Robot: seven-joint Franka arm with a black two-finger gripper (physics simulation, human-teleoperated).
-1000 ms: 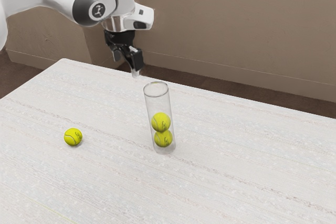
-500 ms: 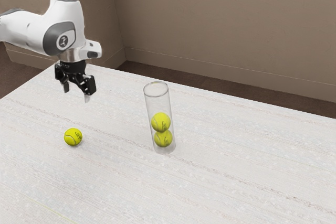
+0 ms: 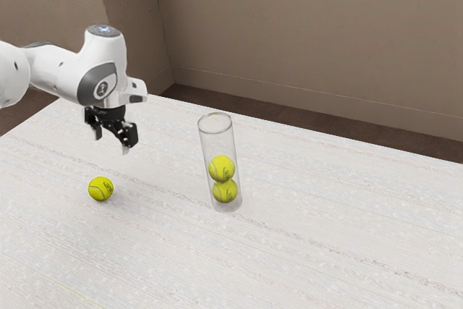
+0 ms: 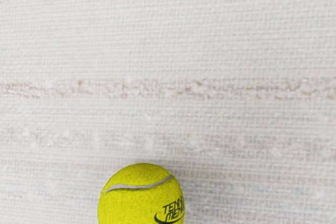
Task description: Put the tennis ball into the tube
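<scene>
My claw point(image 3: 111, 142) hung wide open, empty, over the surface point(image 3: 311, 236)!
The loose ball point(image 3: 100, 189) lay lower, apart from the tube point(image 3: 217, 141) holding two stacked balls point(image 3: 222, 168).

Brownish plaster walls point(image 3: 304, 41) meet at a corner, a plain baseboard point(image 3: 304, 98) running along their foot above a dark brown floor point(image 3: 282, 118). Soft, even light falls on the whitish, faintly streaked worktop point(image 3: 347, 200).

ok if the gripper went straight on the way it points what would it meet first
Probably the loose tennis ball below the gripper; depth is unclear, so it might meet the table beside it.
</scene>
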